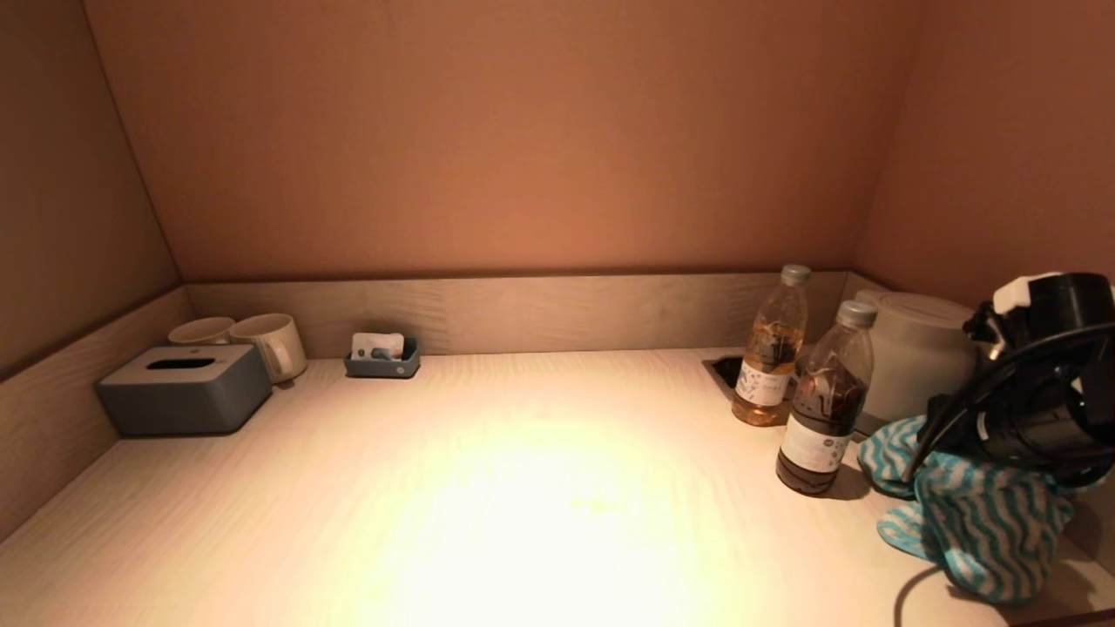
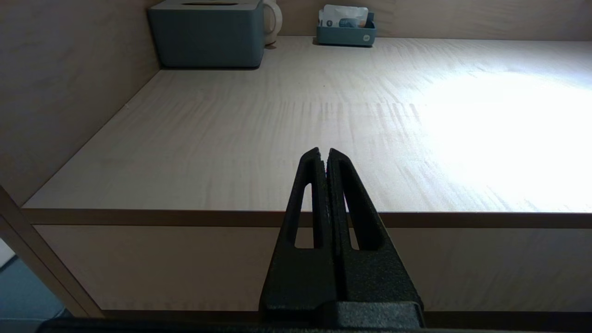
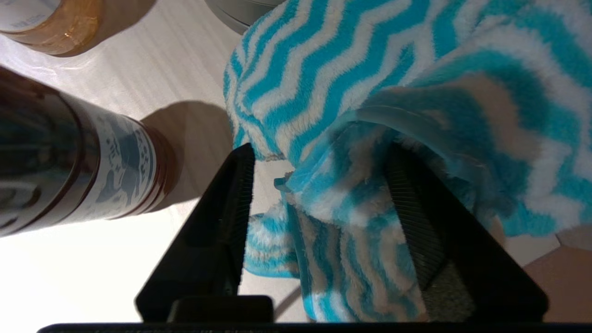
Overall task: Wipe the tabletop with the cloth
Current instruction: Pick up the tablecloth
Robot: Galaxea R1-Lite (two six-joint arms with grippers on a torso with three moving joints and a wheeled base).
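Right gripper [image 3: 319, 222] at the right edge of the tabletop [image 1: 523, 488], fingers spread wide around the striped cloth [image 3: 351, 92], not yet clenched. Left gripper [image 2: 323, 159] pressed closed, parked off the front edge. Risk: knocking over the dark bottle [image 1: 823, 409] just beside the cloth while sweeping. Label text too small to read.

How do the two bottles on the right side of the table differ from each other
The far bottle holds pale amber liquid; the near bottle holds much darker brown liquid. The far bottle stands nearer the back wall beside a recess in the tabletop; the near bottle stands closer to the striped cloth at the right gripper. Both stand upright, with grey caps and white labels.
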